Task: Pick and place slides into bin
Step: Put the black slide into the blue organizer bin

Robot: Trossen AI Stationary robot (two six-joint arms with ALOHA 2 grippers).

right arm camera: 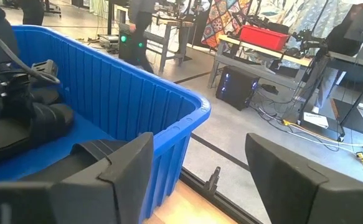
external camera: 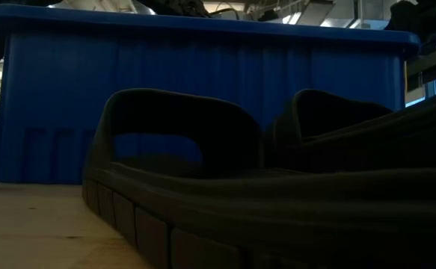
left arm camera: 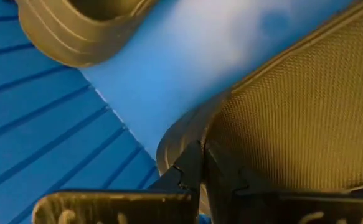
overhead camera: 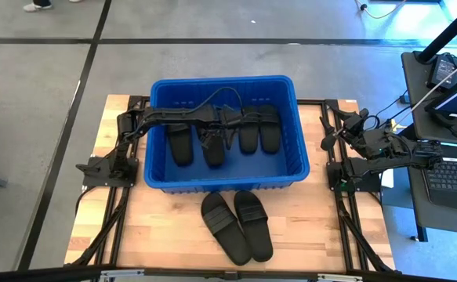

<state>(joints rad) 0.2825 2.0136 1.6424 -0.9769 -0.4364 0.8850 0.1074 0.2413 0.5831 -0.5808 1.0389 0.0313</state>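
Observation:
The blue bin (overhead camera: 302, 149) stands at the table's middle, with several black slides lying side by side on its floor, among them one at the left (overhead camera: 179, 146) and two at the right (overhead camera: 248, 135) (overhead camera: 270, 130). My left gripper (overhead camera: 212, 138) reaches down into the bin and is shut on another slide (overhead camera: 215, 153). Two more slides (overhead camera: 224, 227) (overhead camera: 253, 224) lie soles down on the table in front of the bin and fill the low view (external camera: 173, 149). My right gripper (right arm camera: 200, 186) is open and empty at the table's right edge. My left gripper pinches the rounded end of the slide's sole rim (left arm camera: 172, 143) between its two fingers (left arm camera: 190, 168), beside the slide's textured face (left arm camera: 293, 112). The fingers come from above, pointing down into the bin. The slide sits low over the bin floor; whether it rests there I cannot tell.
The bin's tall ribbed wall (external camera: 203, 75) stands just behind the two slides on the table. The bin's right corner (right arm camera: 193, 112) is close to my right gripper. Bare wood (overhead camera: 150, 235) lies at the table's front left. A desk with a laptop (overhead camera: 451, 172) stands off the right side.

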